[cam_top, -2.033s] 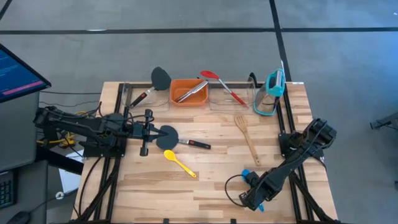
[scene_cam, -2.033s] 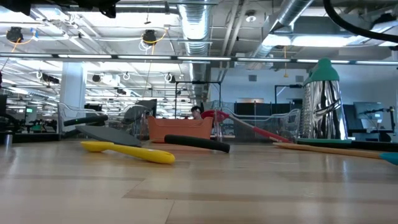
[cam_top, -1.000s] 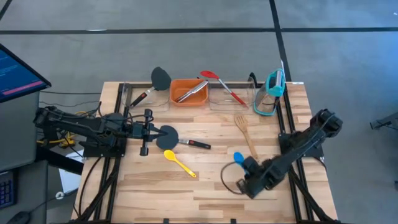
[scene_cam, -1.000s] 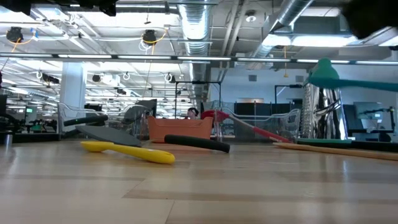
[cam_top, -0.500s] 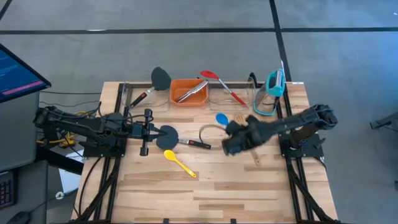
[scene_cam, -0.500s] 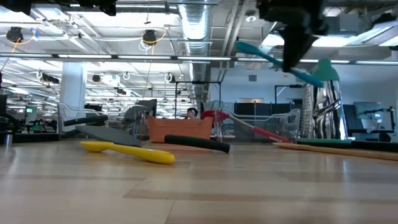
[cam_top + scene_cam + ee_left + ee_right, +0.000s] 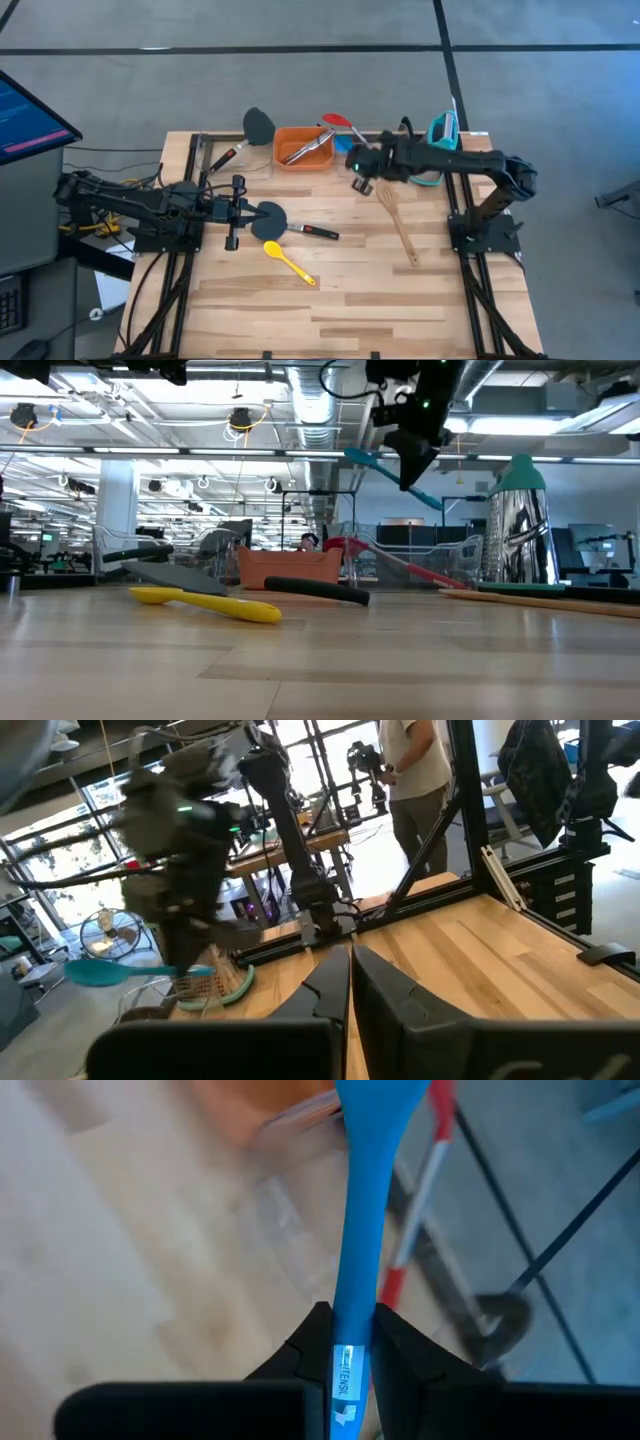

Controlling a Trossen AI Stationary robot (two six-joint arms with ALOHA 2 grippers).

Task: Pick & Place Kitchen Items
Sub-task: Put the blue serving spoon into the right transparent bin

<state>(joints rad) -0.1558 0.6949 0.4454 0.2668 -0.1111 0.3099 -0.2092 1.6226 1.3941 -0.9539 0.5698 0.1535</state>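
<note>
From above, the right claw [image 7: 352, 172] reaches across the far side of the tabletop [image 7: 340, 290], clamped on the handle of a blue spoon [image 7: 344, 146] whose bowl lies over the clear bin [image 7: 372, 160], just right of the orange bin [image 7: 303, 148]. Metal tongs [image 7: 307, 147] lie inside the orange bin, and a red spoon [image 7: 357, 138] rests in the clear bin. A wooden fork [image 7: 398, 223] lies on the boards to the right, a yellow spoon [image 7: 288, 261] nearer the middle, and a black spatula [image 7: 284, 222] just far of it. A second black spatula [image 7: 252, 132] sits at the far left corner. The left claw [image 7: 238, 212] hangs high over the head of the first spatula, fingers together. A grater with a teal rim [image 7: 435, 148] stands at the far right.

At tabletop height, the right claw [image 7: 412, 455] hangs high with the blue spoon [image 7: 392, 476] slanting through it, well above the wood. The yellow spoon [image 7: 208, 603] and black spatula [image 7: 250, 586] lie on the surface, with the orange bin [image 7: 288, 568] behind.

In the left wrist view, the left claw's fingers [image 7: 330, 982] are closed together, and the right arm holds the blue spoon [image 7: 135, 971] farther off. A person [image 7: 417, 770] stands beyond the tabletop.

In the right wrist view, the right claw [image 7: 348, 1348] grips the blue spoon [image 7: 362, 1200] by its handle over the clear bin [image 7: 290, 1210].
</note>
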